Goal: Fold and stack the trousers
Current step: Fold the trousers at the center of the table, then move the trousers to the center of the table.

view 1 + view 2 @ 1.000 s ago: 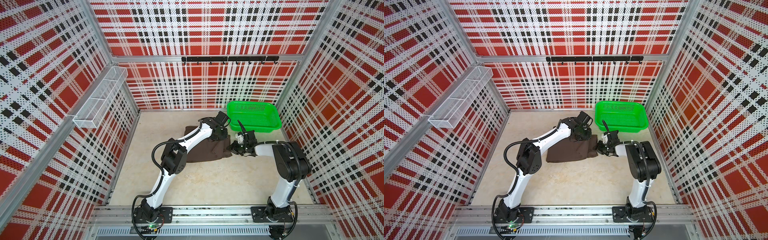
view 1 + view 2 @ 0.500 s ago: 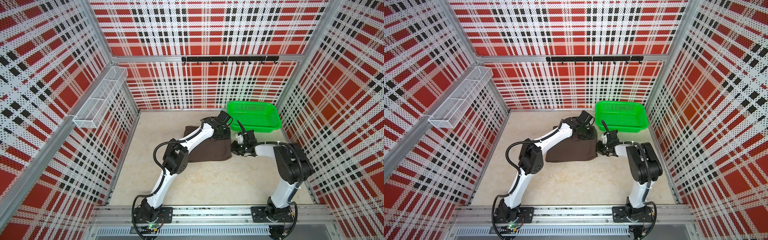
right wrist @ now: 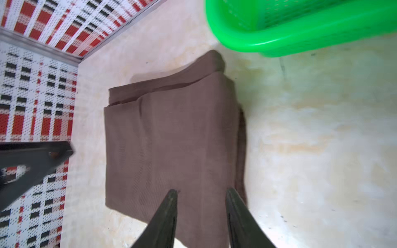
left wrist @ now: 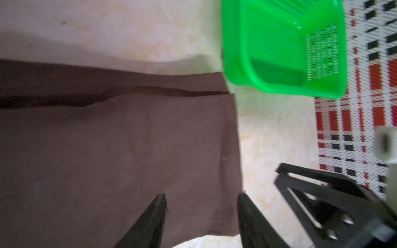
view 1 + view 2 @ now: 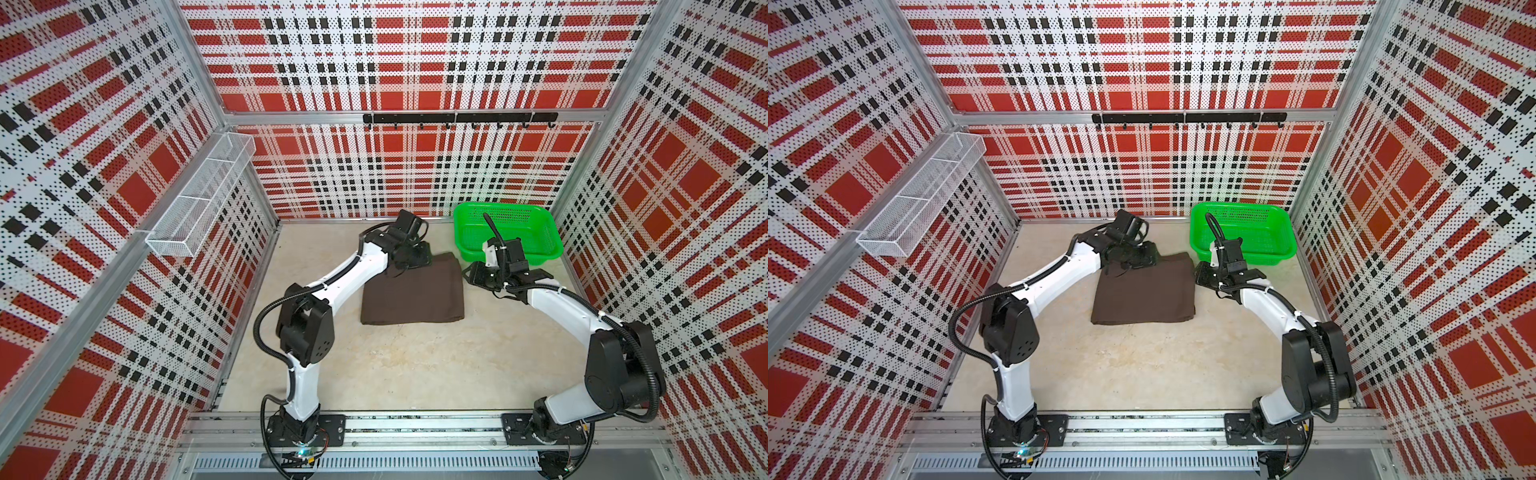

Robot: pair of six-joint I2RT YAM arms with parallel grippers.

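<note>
Revealing layered trousers [image 3: 171,139], wrist views.

Noted trousers [image 3: 171,139] as matt dark brown woven cloth with a fine ribbed weave. Recorded basket [image 3: 300,40] as glossy bright green plastic, mesh-walled; table [image 5: 415,365] as smooth, pale, faintly mottled, possibly laminate. Logged wall panels [image 5: 395,62] as perforated sheet in metal framing [image 5: 291,118].

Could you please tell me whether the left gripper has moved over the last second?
Yes. The left gripper has drawn away from the green basket, toward the left wall, in both top views.
</note>
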